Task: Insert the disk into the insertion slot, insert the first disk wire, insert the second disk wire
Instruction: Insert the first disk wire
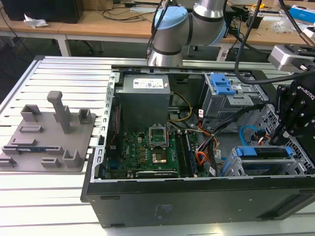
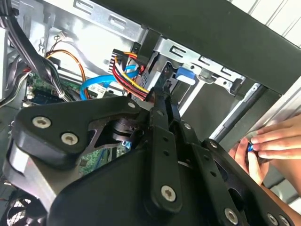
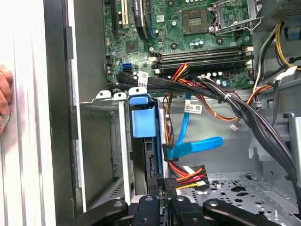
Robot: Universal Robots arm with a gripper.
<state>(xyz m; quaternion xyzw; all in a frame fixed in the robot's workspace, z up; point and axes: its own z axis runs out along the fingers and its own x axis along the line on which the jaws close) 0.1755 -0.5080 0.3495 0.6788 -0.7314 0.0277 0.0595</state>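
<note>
- Gripper: fingers nearly closed, seemingly pinching the dark plug of the red-yellow-black first wire.
- Light-blue second wire loops just beside that plug.
- Disk sits inside the slot, at the exterior view's lower right.
- A hand is off to the side of the case.

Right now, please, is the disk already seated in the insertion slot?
Yes, the first wrist view shows the disk sitting inside the grey insertion slot.

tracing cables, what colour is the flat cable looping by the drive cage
Light blue. The second disk wire shows best in the first wrist view.
</note>
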